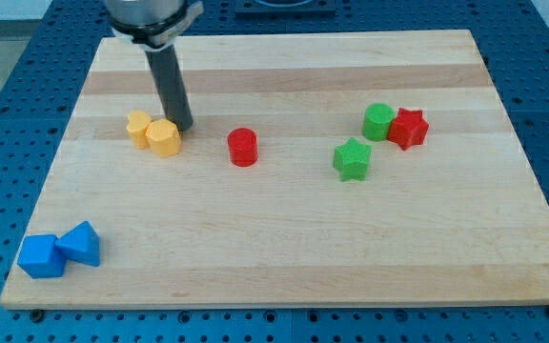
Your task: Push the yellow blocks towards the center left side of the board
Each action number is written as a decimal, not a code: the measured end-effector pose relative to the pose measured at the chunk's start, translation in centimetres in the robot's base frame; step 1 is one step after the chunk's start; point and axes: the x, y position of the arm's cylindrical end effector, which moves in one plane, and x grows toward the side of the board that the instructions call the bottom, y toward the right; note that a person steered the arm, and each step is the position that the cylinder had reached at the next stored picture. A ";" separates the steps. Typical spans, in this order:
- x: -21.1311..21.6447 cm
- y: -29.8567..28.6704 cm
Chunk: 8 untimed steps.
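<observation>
Two yellow blocks sit side by side at the board's centre left: a yellow block [139,128] on the left and a yellow hexagonal block [164,139] touching it on its right. My rod comes down from the view's top, and my tip [183,127] rests on the board right against the upper right side of the yellow hexagonal block.
A red cylinder [242,147] stands right of the yellow blocks. A green star [352,159], a green cylinder [378,122] and a red star [408,129] lie at the right. Two blue blocks [42,255] [82,244] sit at the bottom left corner of the wooden board [284,257].
</observation>
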 end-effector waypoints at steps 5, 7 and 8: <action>2.2 3.6; 3.3 2.1; 3.3 -1.3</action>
